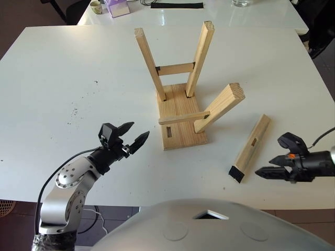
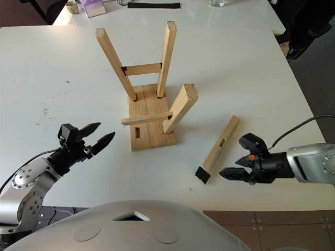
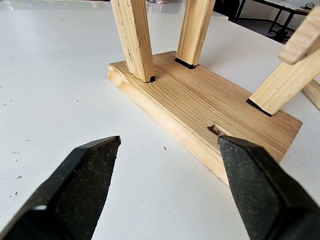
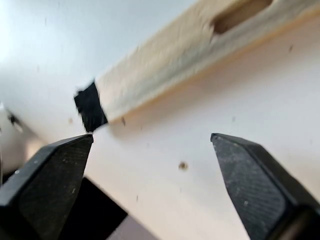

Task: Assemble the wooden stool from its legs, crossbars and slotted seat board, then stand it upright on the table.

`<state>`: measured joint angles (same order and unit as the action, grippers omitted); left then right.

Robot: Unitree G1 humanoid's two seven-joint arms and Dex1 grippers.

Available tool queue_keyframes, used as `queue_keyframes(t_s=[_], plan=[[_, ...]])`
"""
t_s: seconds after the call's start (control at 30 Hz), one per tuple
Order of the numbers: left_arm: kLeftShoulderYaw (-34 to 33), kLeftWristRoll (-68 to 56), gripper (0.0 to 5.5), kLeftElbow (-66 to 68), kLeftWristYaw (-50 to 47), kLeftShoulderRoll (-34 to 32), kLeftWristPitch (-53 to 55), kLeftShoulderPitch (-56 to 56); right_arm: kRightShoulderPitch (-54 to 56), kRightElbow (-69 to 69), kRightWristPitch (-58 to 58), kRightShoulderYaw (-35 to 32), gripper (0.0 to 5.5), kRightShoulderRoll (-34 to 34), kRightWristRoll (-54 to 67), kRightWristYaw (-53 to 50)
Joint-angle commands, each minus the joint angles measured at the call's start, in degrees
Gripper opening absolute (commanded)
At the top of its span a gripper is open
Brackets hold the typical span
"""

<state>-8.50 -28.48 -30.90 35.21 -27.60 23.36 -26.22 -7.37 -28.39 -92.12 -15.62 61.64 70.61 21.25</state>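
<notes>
Right wrist view shows the loose leg [image 4: 200, 35] blurred and cut off just past its slot; only its black-capped end is whole. Left wrist view cuts off the upright legs [image 3: 134, 35] above their bases.

At the near edge of the table [image 1: 78, 78], the right gripper [image 1: 260, 172] is spread wide and holds nothing. The loose leg's black end lies just beyond its fingertips, apart from them. The left gripper [image 1: 137, 132] is also wide open and empty. The seat board [image 1: 184, 137] lies flat just ahead of it, its long edge facing the fingers [image 3: 85, 175].

On that board the upright legs stand in their slots, joined by a crossbar [image 1: 176, 68]. A third leg [image 1: 222, 104] leans outward toward the right gripper's side, with a second crossbar [image 1: 178, 118] fixed to it. The slot [image 1: 169, 132] nearest the left gripper is unfilled.

Far beyond both grippers, a cup [image 1: 96, 7] and a purple box [image 1: 117, 7] sit on another table.
</notes>
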Motion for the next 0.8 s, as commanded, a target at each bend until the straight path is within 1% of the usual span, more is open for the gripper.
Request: queue_keyframes(t_s=[0.03,0.1,0.17,0.3,0.4,0.47,0.53,0.63,0.7,0.8], plan=[[1.8,1.1,3.61,1.2,0.8,-2.1,1.6,3.1,4.2,6.5,10.0,7.1,4.35,-3.6,23.2,-30.2],[1.8,0.8,3.61,1.4,1.2,-2.6,2.0,3.9,2.7,5.6,19.1,12.3,4.35,-0.9,35.0,-42.6],[1.8,0.8,3.61,1.6,1.5,-3.1,2.1,4.3,2.5,4.0,24.3,16.0,4.35,0.0,40.6,-49.8],[2.5,2.3,3.61,2.5,2.0,-4.1,1.7,4.9,3.6,2.7,28.4,21.2,4.35,-0.4,42.4,-57.3],[4.3,4.2,3.61,3.8,2.1,-4.6,0.9,5.6,6.9,4.7,30.2,26.5,4.35,-2.1,42.3,-63.2],[5.0,4.8,3.61,4.7,2.5,-4.8,0.6,6.3,8.4,6.7,31.2,28.3,4.35,-1.9,41.9,-65.6],[5.0,5.0,3.61,4.9,2.7,-4.8,0.3,6.2,10.1,9.7,31.1,28.6,4.35,-1.4,39.9,-65.7],[5.0,5.6,3.61,5.6,2.9,-4.5,-0.2,6.2,13.6,15.2,29.4,27.9,4.35,-1.4,30.5,-61.4],[5.3,5.8,3.61,6.1,3.2,-4.3,-0.6,6.7,17.4,17.9,29.2,28.9,4.35,-1.4,19.8,-55.4],[5.6,5.9,3.61,7.1,3.4,-4.2,-0.7,8.3,22.4,20.0,30.5,32.4,4.35,-1.3,5.4,-45.1]])
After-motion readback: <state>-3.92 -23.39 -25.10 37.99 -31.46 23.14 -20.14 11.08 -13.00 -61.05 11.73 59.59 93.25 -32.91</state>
